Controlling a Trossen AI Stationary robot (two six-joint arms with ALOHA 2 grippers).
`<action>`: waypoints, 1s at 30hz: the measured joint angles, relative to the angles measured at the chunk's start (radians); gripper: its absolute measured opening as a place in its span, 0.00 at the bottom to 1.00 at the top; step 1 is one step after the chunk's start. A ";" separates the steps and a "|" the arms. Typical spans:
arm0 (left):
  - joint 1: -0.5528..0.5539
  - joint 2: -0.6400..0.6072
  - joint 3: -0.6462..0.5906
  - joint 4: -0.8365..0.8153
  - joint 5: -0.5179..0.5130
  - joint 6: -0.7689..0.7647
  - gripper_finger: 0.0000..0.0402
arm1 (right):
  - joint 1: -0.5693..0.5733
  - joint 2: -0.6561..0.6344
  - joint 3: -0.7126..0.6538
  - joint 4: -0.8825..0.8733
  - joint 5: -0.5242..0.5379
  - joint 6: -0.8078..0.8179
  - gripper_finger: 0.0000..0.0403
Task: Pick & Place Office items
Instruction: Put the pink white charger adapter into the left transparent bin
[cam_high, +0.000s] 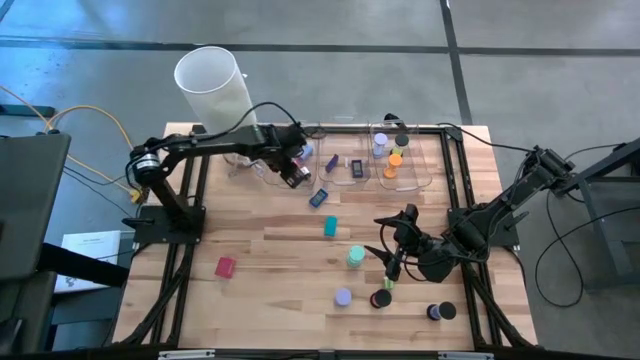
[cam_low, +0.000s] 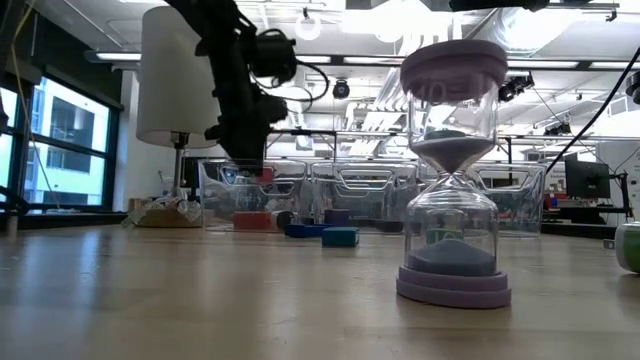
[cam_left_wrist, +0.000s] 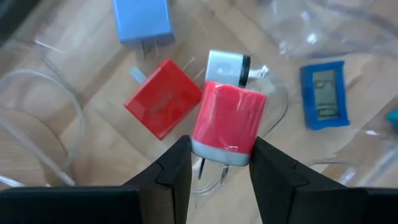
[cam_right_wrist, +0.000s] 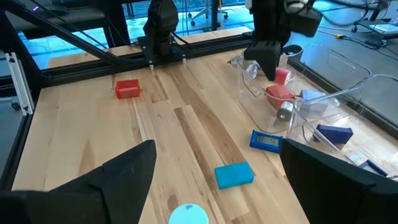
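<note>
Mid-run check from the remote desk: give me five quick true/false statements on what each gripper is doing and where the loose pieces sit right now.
1. The left gripper holds a red charger block. True.
2. It hangs over the bare table middle. False: it is above the leftmost clear bin.
3. The right gripper has its fingers shut on a disc. False: they stand open, holding nothing.
4. Another red block lies on the table's left part. True.
5. The tall white cylinder lies tipped over. False: it stands upright.
</note>
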 joint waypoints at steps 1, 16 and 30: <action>-0.004 0.010 0.000 -0.002 0.000 0.000 0.30 | 0.000 0.000 0.000 0.000 -0.001 0.000 0.82; -0.043 0.090 0.001 -0.030 0.004 0.021 0.31 | 0.000 0.000 0.000 0.000 -0.004 0.000 0.82; -0.037 0.158 0.002 -0.037 0.086 0.072 0.36 | 0.000 0.000 0.000 -0.003 -0.004 0.005 0.82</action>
